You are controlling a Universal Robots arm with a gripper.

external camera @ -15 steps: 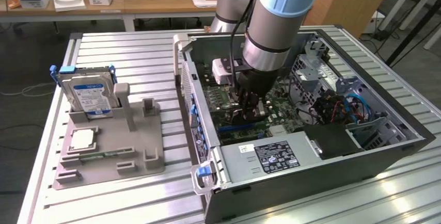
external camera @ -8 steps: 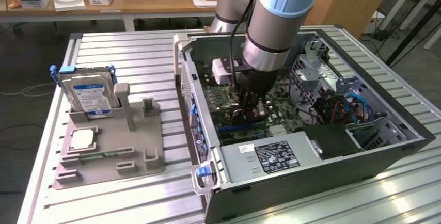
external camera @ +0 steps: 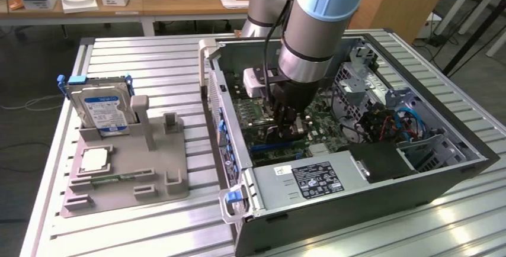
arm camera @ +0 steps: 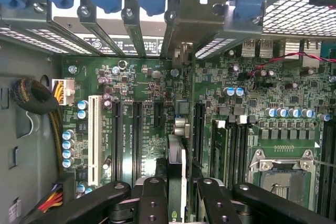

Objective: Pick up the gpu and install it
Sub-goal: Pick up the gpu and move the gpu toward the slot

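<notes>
With the pincer (arm camera: 176, 203) clamped on the gpu (arm camera: 176, 157), held edge-on just above the motherboard (arm camera: 147, 90) inside the case (external camera: 442, 174), I judge misalignment the risk: a tilted card, or one off the slot (arm camera: 198, 124), could jam, bend contacts or strike capacitors (arm camera: 233, 92).

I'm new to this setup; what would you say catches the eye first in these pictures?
The silver and light-blue robot arm reaching into the open computer case stands out first. Its gripper holds the gpu edge-on above the slots of the green motherboard. At the exterior view's left, a grey tray on the slatted table holds a hard drive with a blue label.
</notes>
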